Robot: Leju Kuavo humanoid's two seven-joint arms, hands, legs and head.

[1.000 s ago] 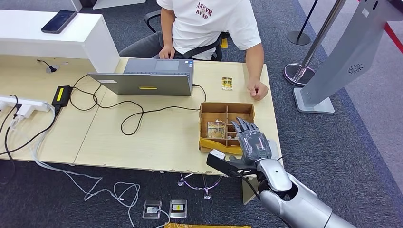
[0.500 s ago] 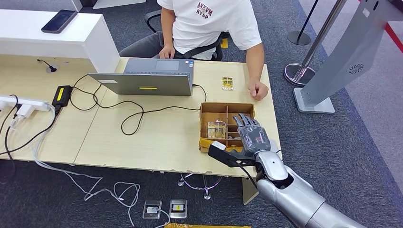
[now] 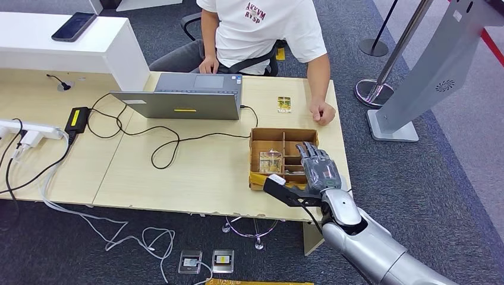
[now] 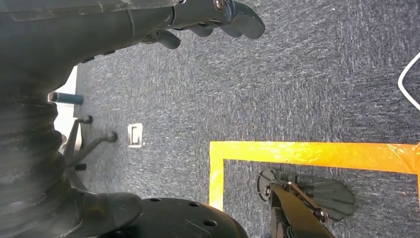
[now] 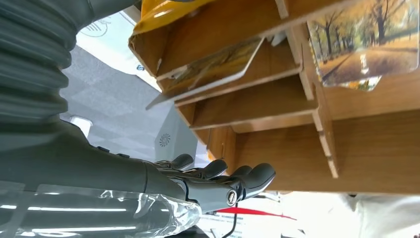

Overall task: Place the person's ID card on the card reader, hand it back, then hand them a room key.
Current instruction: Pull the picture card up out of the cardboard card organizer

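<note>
Right hand [image 3: 320, 171] advanced over box [image 3: 265, 135]; fingers [image 3: 310, 153] spread

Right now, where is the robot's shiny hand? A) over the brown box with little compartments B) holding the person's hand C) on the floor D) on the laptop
A: in the head view the right hand reaches with fingers stretched out over the brown cardboard box at the table's near edge, away from the laptop and the person's fist.
</note>
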